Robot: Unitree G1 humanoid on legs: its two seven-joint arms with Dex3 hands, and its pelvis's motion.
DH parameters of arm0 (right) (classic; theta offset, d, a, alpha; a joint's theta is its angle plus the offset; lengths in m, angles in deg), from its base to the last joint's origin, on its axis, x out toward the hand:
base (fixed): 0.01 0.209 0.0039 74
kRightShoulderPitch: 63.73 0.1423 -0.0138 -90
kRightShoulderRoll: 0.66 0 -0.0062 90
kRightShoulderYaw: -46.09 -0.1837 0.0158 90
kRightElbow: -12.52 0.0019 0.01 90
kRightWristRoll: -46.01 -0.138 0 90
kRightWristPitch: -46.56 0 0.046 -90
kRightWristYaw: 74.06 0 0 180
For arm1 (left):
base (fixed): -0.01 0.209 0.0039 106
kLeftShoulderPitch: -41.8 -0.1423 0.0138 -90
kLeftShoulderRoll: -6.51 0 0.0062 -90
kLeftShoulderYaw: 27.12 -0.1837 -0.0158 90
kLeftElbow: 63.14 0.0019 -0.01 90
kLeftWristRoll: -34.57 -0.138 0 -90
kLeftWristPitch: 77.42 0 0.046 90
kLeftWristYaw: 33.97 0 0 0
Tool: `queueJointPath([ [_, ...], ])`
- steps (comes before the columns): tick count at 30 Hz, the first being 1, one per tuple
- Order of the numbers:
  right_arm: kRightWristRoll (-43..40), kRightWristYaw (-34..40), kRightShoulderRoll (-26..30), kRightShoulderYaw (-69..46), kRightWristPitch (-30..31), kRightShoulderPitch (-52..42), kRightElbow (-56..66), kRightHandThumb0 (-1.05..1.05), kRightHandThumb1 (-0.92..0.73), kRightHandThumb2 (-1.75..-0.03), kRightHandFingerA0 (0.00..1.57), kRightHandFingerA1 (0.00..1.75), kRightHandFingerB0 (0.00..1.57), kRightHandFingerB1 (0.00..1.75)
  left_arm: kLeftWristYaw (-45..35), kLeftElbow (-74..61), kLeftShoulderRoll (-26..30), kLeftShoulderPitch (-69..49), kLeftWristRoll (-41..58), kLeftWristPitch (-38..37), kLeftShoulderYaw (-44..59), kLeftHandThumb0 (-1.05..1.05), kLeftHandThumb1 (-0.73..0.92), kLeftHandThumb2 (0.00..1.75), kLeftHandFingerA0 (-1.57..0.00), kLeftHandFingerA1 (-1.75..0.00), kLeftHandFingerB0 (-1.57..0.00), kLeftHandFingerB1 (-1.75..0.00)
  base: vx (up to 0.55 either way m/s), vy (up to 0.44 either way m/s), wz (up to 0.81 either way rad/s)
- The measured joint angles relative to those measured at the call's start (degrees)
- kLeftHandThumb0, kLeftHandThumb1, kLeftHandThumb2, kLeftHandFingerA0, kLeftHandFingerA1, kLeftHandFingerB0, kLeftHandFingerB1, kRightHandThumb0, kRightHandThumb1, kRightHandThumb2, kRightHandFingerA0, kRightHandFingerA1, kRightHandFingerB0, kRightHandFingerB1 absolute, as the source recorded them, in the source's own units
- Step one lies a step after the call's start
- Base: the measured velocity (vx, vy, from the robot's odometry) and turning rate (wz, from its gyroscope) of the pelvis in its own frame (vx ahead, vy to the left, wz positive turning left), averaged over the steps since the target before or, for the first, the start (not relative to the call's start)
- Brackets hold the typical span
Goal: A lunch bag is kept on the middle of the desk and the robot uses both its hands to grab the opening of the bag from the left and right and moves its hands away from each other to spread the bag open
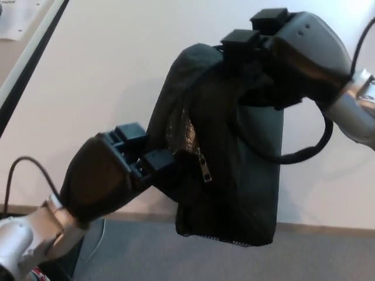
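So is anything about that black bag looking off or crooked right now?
Yes. The lunch bag hangs partly over the near edge of the desk instead of sitting at its middle, and it is tilted. The left hand and right hand grip its opening, which gapes slightly, showing shiny lining beside the zipper pull.

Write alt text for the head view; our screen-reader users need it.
Two black robot hands pull a black lunch bag open on a white desk: the left hand grips its left edge, the right hand its top right. A zipper pull and silvery lining show in the gap.
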Motion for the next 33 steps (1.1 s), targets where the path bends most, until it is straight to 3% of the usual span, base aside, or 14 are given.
queueJointPath([
  [9, -0.8, 6.1, 5.8, -3.7, -9.2, -4.9, -5.7, -0.24, -0.6, -0.56, 0.82, 1.74, 0.68, 1.64, -1.0, 5.7, 1.4, -2.0, 2.9, 0.0, 1.5, -0.14, 0.25, 1.08, -0.94, -1.49, -0.87, -1.22, 0.0, 0.0, 0.0],
  [12, -1.5, 8.9, 7.8, -6.0, -11.5, -9.4, -6.2, -0.26, -0.6, -0.58, 0.88, 1.64, 0.7, 1.61, -1.5, 7.1, 2.1, -2.4, 4.1, -0.1, 2.2, -0.11, 0.24, 1.05, -0.92, -1.52, -0.89, -1.24, 0.0, 0.0, 0.0],
  [14, -2.0, 10.4, 8.9, -7.6, -12.6, -13.3, -6.2, -0.23, -0.59, -0.58, 0.86, 1.68, 0.72, 1.57, -1.7, 7.3, 2.4, -2.7, 4.6, -0.1, 2.5, -0.12, 0.25, 1.05, -0.88, -1.58, -0.85, -1.3, 0.0, 0.0, 0.0],
  [15, -2.0, 10.6, 9.1, -7.8, -12.8, -13.9, -6.2, -0.22, -0.58, -0.58, 0.86, 1.67, 0.73, 1.57, -1.7, 7.3, 2.4, -2.7, 4.7, -0.1, 2.6, -0.12, 0.27, 1.06, -1.04, -1.5, -0.83, -1.23, 0.0, 0.0, 0.0],
  [16, -2.1, 11.4, 9.7, -8.5, -13.4, -16.1, -6.1, -0.22, -0.58, -0.58, 0.86, 1.66, 0.74, 1.55, -1.8, 7.3, 2.5, -2.8, 4.9, -0.1, 2.7, -0.1, 0.24, 1.06, -0.87, -1.62, -0.85, -1.32, 0.0, 0.0, 0.0],
  [23, -1.6, 17.0, 10.6, -10.1, -15.6, -27.2, -6.5, -0.22, -0.58, -0.59, 0.87, 1.66, 0.76, 1.53, -2.2, 6.9, 3.2, -3.7, 5.5, -0.1, 2.9, -0.13, 0.24, 1.08, -0.86, -1.59, -0.84, -1.31, 0.0, 0.0, 0.0],
  [27, -1.1, 19.1, 10.4, -9.9, -15.8, -27.9, -6.7, -0.24, -0.6, -0.58, 0.84, 1.68, 0.72, 1.57, -2.5, 6.2, 3.2, -3.7, 5.9, -0.1, 2.9, -0.12, 0.23, 1.08, -0.87, -1.58, -0.82, -1.37, 0.0, 0.0, 0.0],
  [28, -1.0, 19.5, 10.3, -9.8, -15.8, -27.8, -6.8, -0.23, -0.6, -0.58, 0.85, 1.68, 0.72, 1.57, -2.5, 5.9, 3.2, -3.7, 6.0, -0.1, 2.9, -0.15, 0.25, 1.09, -0.92, -1.51, -0.84, -1.25, 0.0, 0.0, 0.0],
  [33, -0.3, 20.7, 9.5, -8.9, -15.6, -25.5, -7.2, -0.24, -0.57, -0.59, 0.88, 1.64, 0.77, 1.56, -2.9, 4.3, 3.2, -3.9, 6.4, -0.1, 2.9, -0.13, 0.23, 1.09, -0.88, -1.57, -0.84, -1.32, 0.0, 0.0, 0.0],
])
